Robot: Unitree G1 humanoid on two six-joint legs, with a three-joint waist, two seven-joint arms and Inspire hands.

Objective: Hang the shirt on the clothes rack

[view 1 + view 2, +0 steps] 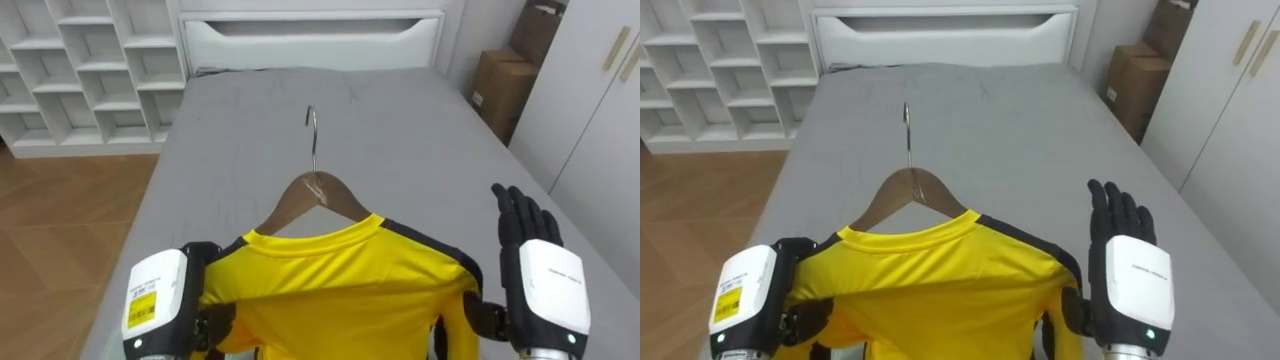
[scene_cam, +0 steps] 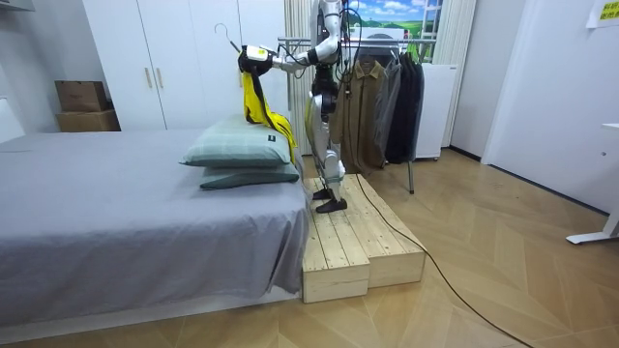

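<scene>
A yellow shirt (image 1: 350,280) with dark shoulder trim hangs on a wooden hanger (image 1: 318,192) whose metal hook (image 1: 312,125) points up. I hold it in the air over the grey bed (image 1: 400,130). My left hand (image 1: 165,300) grips the shirt's left shoulder, its dark fingers curled into the cloth. Beside the shirt's right shoulder my right hand (image 1: 535,260) stands open with straight fingers, apart from the cloth. In the room view the shirt (image 2: 259,101) dangles from my raised hands above the pillows (image 2: 242,150).
I stand on a wooden platform (image 2: 353,242) at the bed's end. A clothes rack (image 2: 382,97) with dark garments is right behind me. White shelves (image 1: 80,70) stand left of the bed, and cardboard boxes (image 1: 505,85) and a wardrobe (image 1: 600,110) to its right.
</scene>
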